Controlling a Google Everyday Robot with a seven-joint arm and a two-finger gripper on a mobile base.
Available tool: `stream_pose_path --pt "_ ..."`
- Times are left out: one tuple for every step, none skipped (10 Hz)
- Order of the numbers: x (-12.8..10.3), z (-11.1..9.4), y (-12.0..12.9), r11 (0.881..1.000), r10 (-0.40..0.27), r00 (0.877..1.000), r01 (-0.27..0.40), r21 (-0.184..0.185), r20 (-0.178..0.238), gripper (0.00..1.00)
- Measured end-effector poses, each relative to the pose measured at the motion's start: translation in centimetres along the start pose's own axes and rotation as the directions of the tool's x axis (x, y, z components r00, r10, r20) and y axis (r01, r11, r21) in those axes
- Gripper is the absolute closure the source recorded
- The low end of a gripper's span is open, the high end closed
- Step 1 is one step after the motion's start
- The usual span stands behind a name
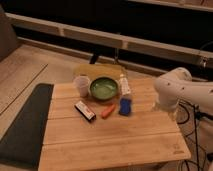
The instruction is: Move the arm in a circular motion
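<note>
Jaws hang right of the blue sponge (pixel 125 106), at table (pixel 115 145) edge.

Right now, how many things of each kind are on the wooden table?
Cups: 1, pale cup
Bowls: 1, green bowl
Bottles: 1, white bottle
Blue items: 1, blue packet
Orange items: 1, orange stick
Boxes: 1, dark box
Total: 6
The arm is at the table's right edge; its tool is hidden.

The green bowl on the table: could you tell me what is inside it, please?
The green bowl looks empty; only its inner surface shows. The arm hangs at the table's right edge; its gripper is hidden.
</note>
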State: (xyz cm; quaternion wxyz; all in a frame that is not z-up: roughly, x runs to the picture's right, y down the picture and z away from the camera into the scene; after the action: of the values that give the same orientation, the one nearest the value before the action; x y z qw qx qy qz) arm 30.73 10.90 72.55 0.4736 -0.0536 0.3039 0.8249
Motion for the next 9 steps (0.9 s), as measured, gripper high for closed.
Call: stream_pose_path --pt "-2.7 -0.5 0.2 1.0 0.006 1.0 -0.006 0.0 0.025 0.35" --pt "-4.7 -1.0 1.0 1.0 0.001 0.999 -0.001 -0.008 0.04 0.35" --pt "-6.7 -1.6 2.6 1.0 -0.01 0.998 0.012 -0.025 0.054 0.35" --pt "-8.2 -2.0 4.3 0.999 -0.028 0.998 0.03 -0.037 0.06 0.35" --pt "-9.7 -2.6 6.7 0.996 -0.049 0.996 0.053 -0.065 0.07 0.35" --pt "-10.7 -3.1 9.3 0.992 -0.076 0.994 0.083 -0.091 0.076 0.35" --pt "-11.5 -3.7 12.1 0.986 -0.109 0.99 0.119 -0.116 0.085 0.35" --pt "-11.9 -4.5 16.0 0.973 -0.172 0.98 0.185 -0.138 0.1 0.35" --pt "-11.7 -5.0 18.6 0.961 -0.219 0.969 0.234 -0.146 0.111 0.35"
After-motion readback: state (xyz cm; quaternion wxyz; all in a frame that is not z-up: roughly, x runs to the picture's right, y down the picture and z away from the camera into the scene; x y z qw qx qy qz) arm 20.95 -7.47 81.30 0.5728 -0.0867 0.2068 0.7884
